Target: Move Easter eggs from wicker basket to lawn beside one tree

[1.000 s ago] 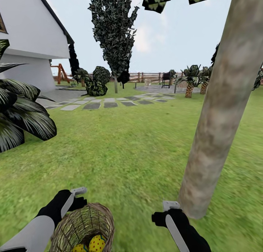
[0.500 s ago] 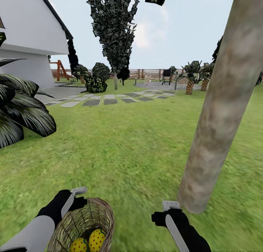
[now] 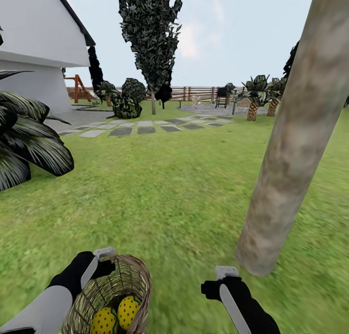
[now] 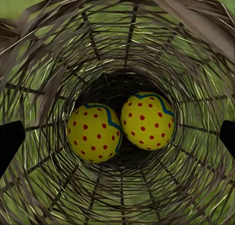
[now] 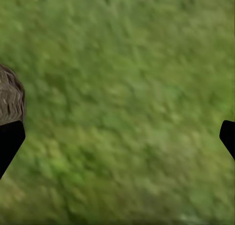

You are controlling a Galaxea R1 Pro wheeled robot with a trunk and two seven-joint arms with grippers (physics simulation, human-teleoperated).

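Head camera faces forward-down over lawn [image 3: 160, 189]; left wrist camera peers close into wicker basket [image 4: 117, 34], shared with head.

Two eggs [image 4: 120, 124] lie in the basket [image 3: 128, 276], left of the tree [image 3: 286, 164] on the lawn [image 3: 169, 193].

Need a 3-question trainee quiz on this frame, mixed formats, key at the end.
1. True or false: the wicker basket is held up at the left gripper, with the tree trunk to its right in the head view.
2. How many Easter eggs can be counted inside the basket in the left wrist view?
3. The right gripper is: A) shut on an egg, B) open over the lawn, holding nothing, C) gripping the trunk.

Key: 1 false; 2 two eggs show, a third cannot be confirmed; 3 B.
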